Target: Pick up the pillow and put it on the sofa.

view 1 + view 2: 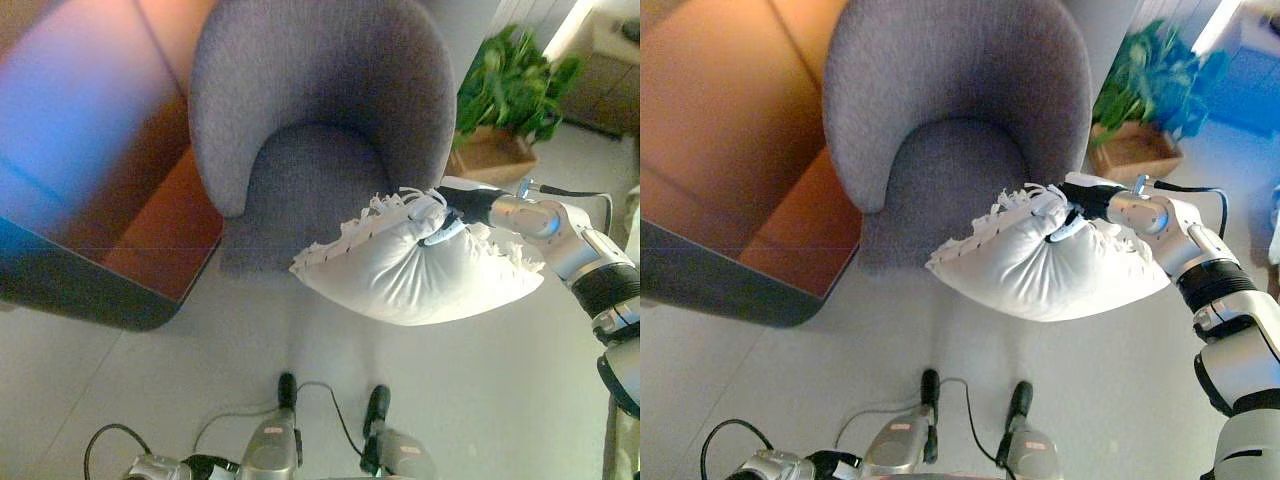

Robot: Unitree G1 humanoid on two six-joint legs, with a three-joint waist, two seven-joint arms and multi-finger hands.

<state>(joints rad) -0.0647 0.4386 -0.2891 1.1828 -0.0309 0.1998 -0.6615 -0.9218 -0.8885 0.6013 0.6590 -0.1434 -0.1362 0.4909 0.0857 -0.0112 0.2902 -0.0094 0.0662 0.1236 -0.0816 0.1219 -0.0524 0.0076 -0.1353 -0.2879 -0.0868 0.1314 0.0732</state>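
A: Where is the pillow (420,265) right now?

B: Off the floor (180,390), hanging in the air just in front of the grey sofa (320,110), a round-backed one-seater. Its near edge overlaps the front lip of the seat in both views, but I judge it is not resting on the cushion yet.

A: Who has it?

B: The right hand (1072,212). Its fingers are curled into the pillow's top edge, bunching the fringed cloth, so it is pinching the pillow. The pillow sags below and to the left of that hand, its long axis running left to right across the sofa's opening.

A: And the left hand?

B: It shows only partly, at the bottom left edge of both views, so only the right arm is near the work.

A: What does the coming move turn on?

B: The seat lies up and to the left of the hand, beyond the pillow. I judge the arm must carry the pillow further forward and a little left so its bulk clears the front lip and lands in the hollow of the seat.

A: Counts?

B: One pillow, one sofa, one potted plant (515,75) beside the sofa's right side, and one dark-edged brown counter (130,240) on the left.
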